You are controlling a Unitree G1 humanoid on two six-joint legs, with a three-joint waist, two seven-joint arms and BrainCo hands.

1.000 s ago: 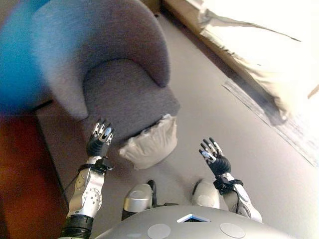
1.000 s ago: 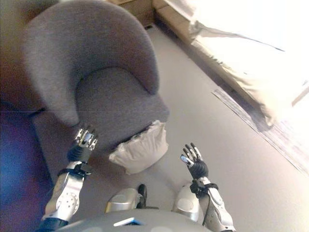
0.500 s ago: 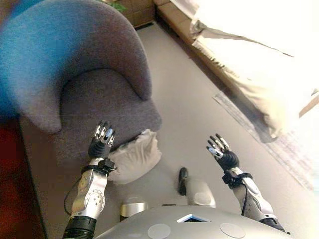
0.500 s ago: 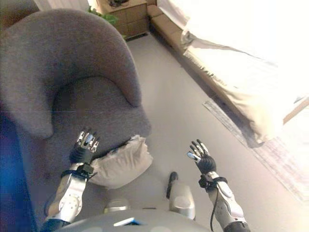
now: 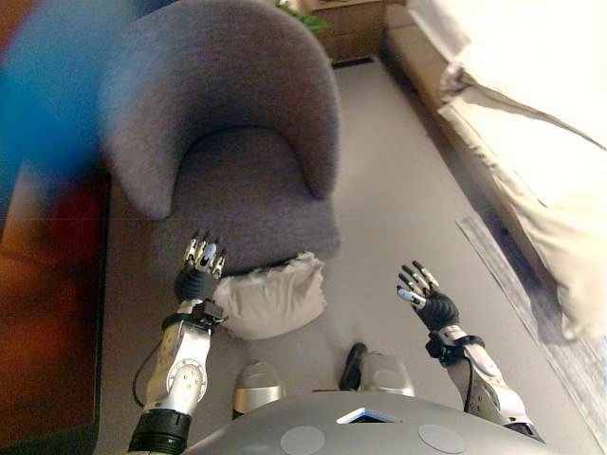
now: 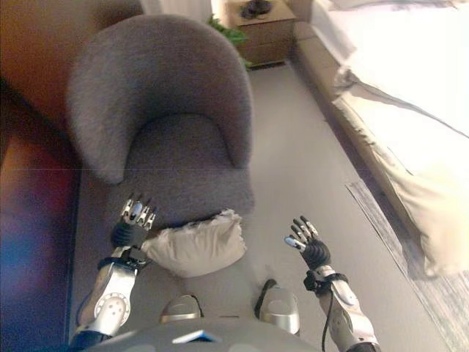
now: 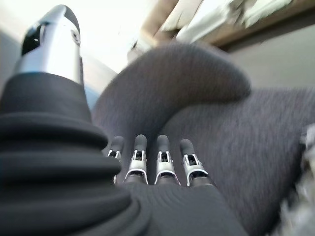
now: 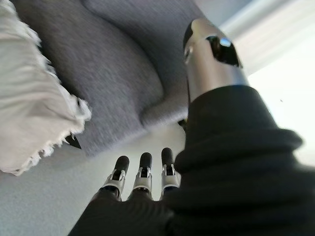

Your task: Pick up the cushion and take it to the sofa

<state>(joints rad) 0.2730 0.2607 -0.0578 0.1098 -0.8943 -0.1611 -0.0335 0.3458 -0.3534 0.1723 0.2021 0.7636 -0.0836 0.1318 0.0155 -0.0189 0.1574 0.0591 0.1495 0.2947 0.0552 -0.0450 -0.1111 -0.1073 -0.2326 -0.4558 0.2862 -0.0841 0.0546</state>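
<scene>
The cream, fringed fabric cushion (image 5: 273,296) lies on the grey floor (image 5: 398,218), leaning against the front edge of the rounded grey upholstered armchair (image 5: 237,142); nothing holds it yet; its long axis runs roughly side to side across the robot's front. The left hand (image 5: 197,270) is raised just beside the cushion's left end, fingers (image 7: 162,164) straight and spread, empty; whether it touches the fabric I cannot tell. The right hand (image 5: 427,301) is also open and empty, fingers (image 8: 142,174) extended, but it stands well apart from the cushion's right end, over bare floor. So the left hand is clearly the nearer; the cushion lies to its right and slightly below, between the two hands. A two-handed pick-up would probably call for the right hand to come inward to the far end while the left closes on the near one. The pale cream bed (image 5: 531,123) runs along the right side, past the right hand.
</scene>
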